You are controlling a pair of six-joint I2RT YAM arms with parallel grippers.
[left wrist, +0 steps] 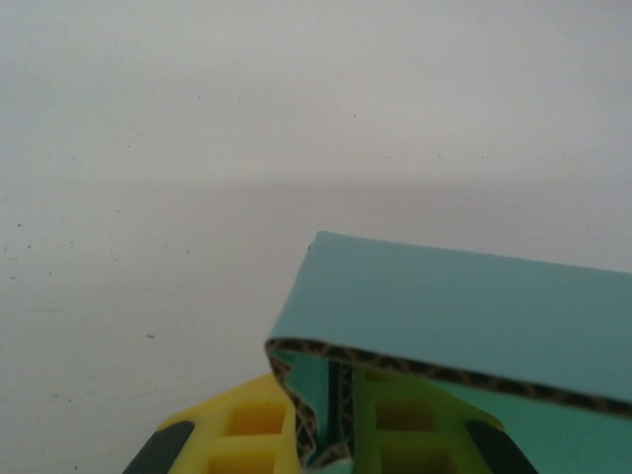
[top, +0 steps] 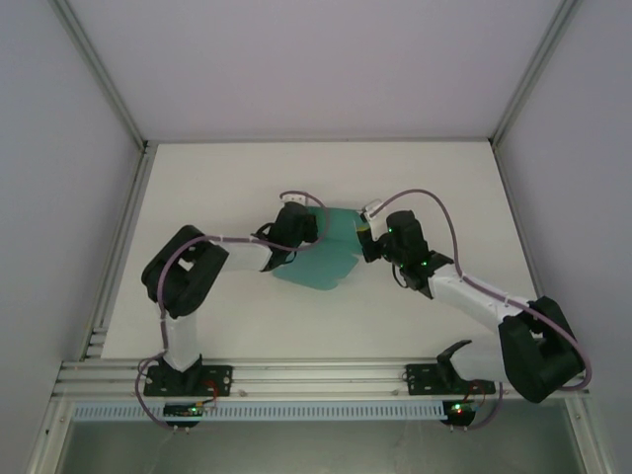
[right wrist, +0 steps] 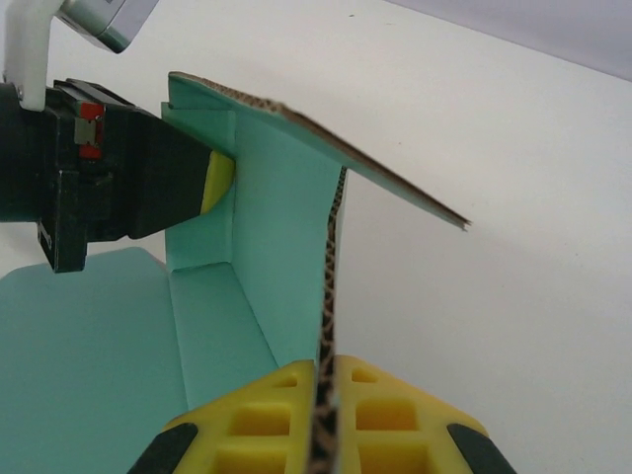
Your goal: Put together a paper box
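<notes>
- The teal paper box (partly folded, one flap raised) lies mid-way across the white table, between both arms.
- The left gripper is clenched on the card's folded corrugated edge.
- The right gripper is pinching an upright flap's edge.

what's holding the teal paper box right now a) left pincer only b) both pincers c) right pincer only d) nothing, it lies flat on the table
B: the right pincer is shut on one card edge of the paper box, and the left pincer is shut on another flap.
</notes>
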